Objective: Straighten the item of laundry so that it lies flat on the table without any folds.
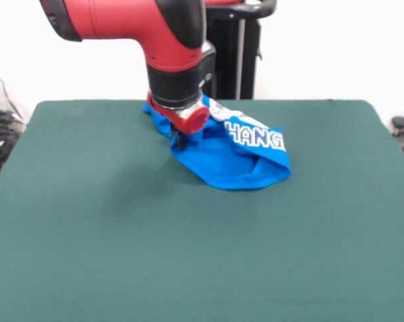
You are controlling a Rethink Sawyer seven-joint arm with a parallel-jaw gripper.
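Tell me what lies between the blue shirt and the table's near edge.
Nothing: in the front view, only bare green table stretches from the crumpled T-shirt to the near edge.

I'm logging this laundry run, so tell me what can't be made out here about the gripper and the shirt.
- Gripper, front view: fingers partly hidden under the arm's red wrist; they are shut, but the gap between them cannot be told.
- T-shirt, front view: its far left part sits behind the wrist; the crumpled folds cut off the lettering.
- Grasp: how much of the cloth is held cannot be seen.
- Table: near edge cut off by the picture's bottom.
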